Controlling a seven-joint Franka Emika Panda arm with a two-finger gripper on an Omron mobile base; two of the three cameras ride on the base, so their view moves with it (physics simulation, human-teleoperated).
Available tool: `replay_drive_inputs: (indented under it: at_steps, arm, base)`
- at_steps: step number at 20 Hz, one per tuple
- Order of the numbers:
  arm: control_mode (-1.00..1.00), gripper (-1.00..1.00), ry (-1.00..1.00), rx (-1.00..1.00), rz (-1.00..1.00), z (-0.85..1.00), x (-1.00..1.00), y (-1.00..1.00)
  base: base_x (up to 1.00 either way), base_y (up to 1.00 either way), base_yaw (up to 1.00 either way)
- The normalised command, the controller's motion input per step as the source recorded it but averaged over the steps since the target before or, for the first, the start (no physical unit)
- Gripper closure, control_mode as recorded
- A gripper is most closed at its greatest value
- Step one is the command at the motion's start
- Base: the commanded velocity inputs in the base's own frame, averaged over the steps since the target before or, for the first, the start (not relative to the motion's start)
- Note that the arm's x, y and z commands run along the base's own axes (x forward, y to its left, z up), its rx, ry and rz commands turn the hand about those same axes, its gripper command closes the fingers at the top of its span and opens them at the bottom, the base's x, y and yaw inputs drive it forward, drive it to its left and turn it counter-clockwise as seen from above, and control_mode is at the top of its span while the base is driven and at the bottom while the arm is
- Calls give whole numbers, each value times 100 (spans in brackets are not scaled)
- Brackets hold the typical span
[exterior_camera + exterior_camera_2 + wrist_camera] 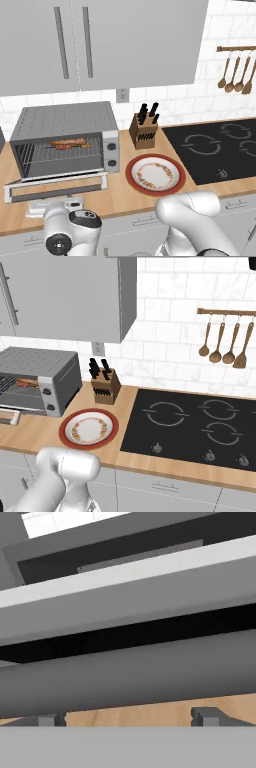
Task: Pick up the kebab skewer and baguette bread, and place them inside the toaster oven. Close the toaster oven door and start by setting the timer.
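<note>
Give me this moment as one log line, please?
toaster oven door: open, dropped flat | kebab skewer: on rack inside toaster oven | gripper: open, at door's bar handle | plate: on counter

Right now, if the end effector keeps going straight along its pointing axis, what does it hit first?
Most likely the bar handle of the open oven door: in the hand view it lies just past the fingertips, spanning the gap between them. Depth is unclear, but it looks very close.

White tile wall [165,331] behind. Grey cupboards [100,42] up high. Wooden counter [120,195] with black stove [195,426], knife block [144,131] and red-edged plate [155,174]. Wooden spoons [222,341] hanging on a rail. Grey drawers [165,488] below.
</note>
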Motion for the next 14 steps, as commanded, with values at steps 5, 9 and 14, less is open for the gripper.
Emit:
replay_drive_inputs:
  at_steps: [5,9,14]
  arm:
    - [-100,-100,0,6,0,48,60,-16]
    - [-100,-100,0,7,0,44,71,-12]
    - [-100,-100,0,5,0,31,65,-11]
  base:
    - [0,0,0]
    - [0,0,0]
    - [0,0,0]
